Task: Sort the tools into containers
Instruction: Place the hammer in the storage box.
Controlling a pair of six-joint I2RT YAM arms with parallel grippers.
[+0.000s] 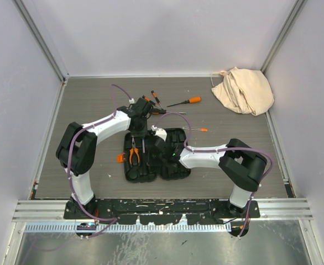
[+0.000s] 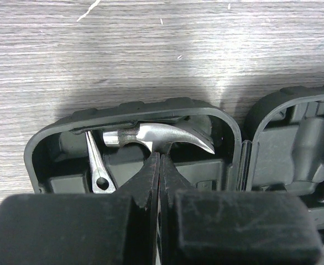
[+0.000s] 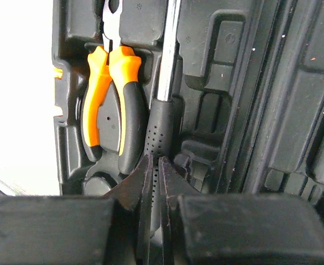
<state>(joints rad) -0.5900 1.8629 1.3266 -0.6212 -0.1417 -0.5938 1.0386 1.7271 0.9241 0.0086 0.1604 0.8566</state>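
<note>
- The right claw (image 3: 155,161) is closed, its fingers pressed together with nothing between them. Its tips sit over the black grip of a hammer (image 3: 160,124).
- The black tool case (image 1: 176,165) lies open and flat in the middle of the table (image 1: 95,105), nearer the near edge. An orange latch (image 1: 120,158) sits on its left side.
- Orange-handled pliers (image 3: 130,110) lie in a moulded slot of the left half, just beside the hammer.
- The left claw (image 2: 160,159) is at the case's far end. It is closed and empty, with its tips at the steel hammer head.
- Beyond the case, an orange-handled screwdriver (image 1: 187,101) and a thin screwdriver (image 1: 197,130) lie loose.
- A beige cloth bag (image 1: 244,91) sits in the far right corner.
</note>
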